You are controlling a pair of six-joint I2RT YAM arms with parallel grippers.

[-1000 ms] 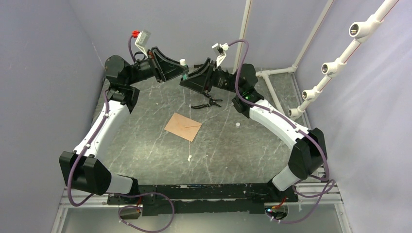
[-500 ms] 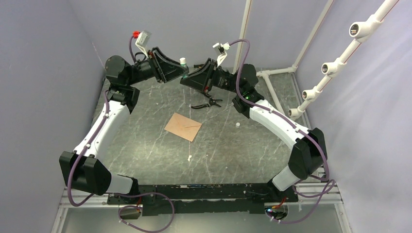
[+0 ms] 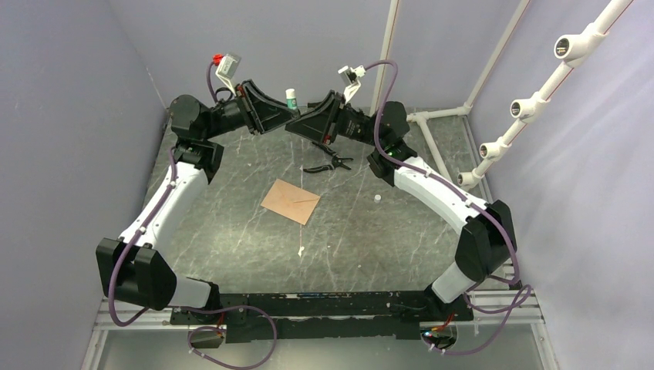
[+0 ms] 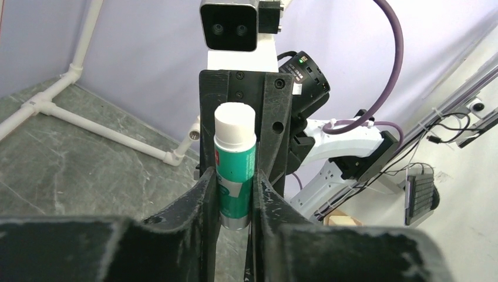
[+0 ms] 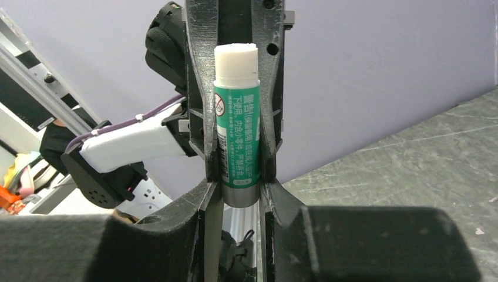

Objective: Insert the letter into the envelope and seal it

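Standing by the arms, I see both of them lifted high over the far side of the surface (image 3: 231,231), nose to nose. A green glue stick (image 4: 235,170) stands upright between them, with its white cap (image 4: 234,120) on top. The left fingers (image 4: 202,200) are clenched on the low part of the stick, one on each side, touching it. The right fingers (image 5: 210,211) pinch the same stick from the other way, also tight against its sides. So both arms are grasping the one glue stick in the air.

The brown envelope (image 3: 291,200) lies flat near the middle of the surface, at 6 o'clock from the stick and well apart from it. Its flap looks folded down. Nothing is touching it.

Black pliers (image 3: 328,163) lie at 1 o'clock from the envelope. A tiny white bit (image 3: 378,198) sits at 3 o'clock from it, and a small white scrap (image 3: 301,250) lies at 6 o'clock.
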